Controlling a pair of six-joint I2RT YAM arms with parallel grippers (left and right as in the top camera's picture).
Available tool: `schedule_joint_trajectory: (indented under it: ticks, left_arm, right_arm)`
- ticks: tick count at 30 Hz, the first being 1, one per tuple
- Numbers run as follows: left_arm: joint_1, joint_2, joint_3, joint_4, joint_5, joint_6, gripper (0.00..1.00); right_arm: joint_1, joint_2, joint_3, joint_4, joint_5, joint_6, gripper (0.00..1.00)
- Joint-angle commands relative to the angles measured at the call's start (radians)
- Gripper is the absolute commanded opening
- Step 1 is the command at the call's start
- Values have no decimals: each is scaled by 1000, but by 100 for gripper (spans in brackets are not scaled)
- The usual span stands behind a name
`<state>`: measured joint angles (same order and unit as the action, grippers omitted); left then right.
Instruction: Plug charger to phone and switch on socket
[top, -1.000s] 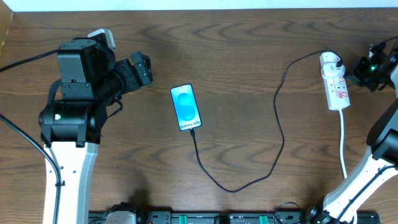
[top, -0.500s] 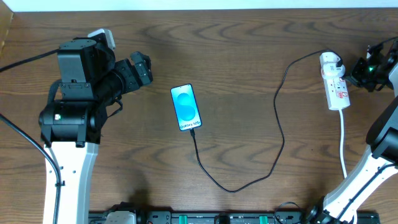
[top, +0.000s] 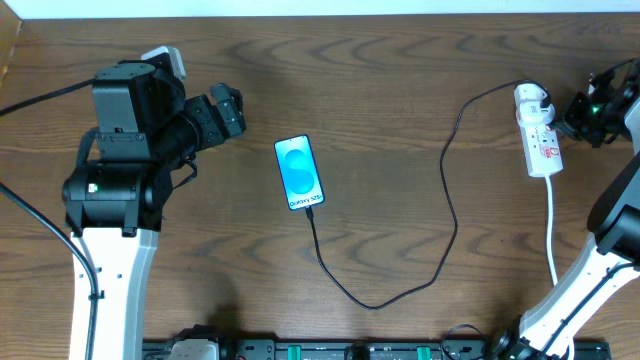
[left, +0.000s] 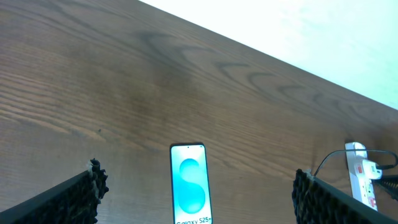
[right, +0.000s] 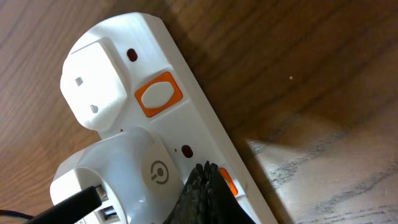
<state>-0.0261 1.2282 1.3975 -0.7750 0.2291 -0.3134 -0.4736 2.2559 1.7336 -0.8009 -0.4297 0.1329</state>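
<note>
Hardly anything is moving since before: the right tool (right: 203, 179), pinched shut, is hovering just right of the socket (top: 541, 140) lying lengthwise at the desk's (top: 400, 60) right, tip over its orange switch (right: 228, 183)

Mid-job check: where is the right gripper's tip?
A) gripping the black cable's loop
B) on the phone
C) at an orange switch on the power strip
C: in the right wrist view the right gripper is at the partly hidden orange switch of the power strip, far from the phone.
</note>
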Motion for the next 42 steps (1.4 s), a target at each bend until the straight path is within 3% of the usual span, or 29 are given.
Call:
schedule_joint_trajectory:
  ticks: [1, 20, 29, 42]
  left_arm:
    - [0, 0, 3, 1, -13, 6, 97]
    - [0, 0, 3, 1, -13, 6, 97]
    - [0, 0, 3, 1, -13, 6, 97]
    - [0, 0, 3, 1, -13, 6, 97]
  right_arm:
    - [64, 27, -29, -56, -43, 19, 1]
    - [106, 27, -29, -33, 39, 39, 1]
    - [49, 21, 5, -3, 56, 73, 1]
    - [-126, -235, 40, 2, -69, 71, 1]
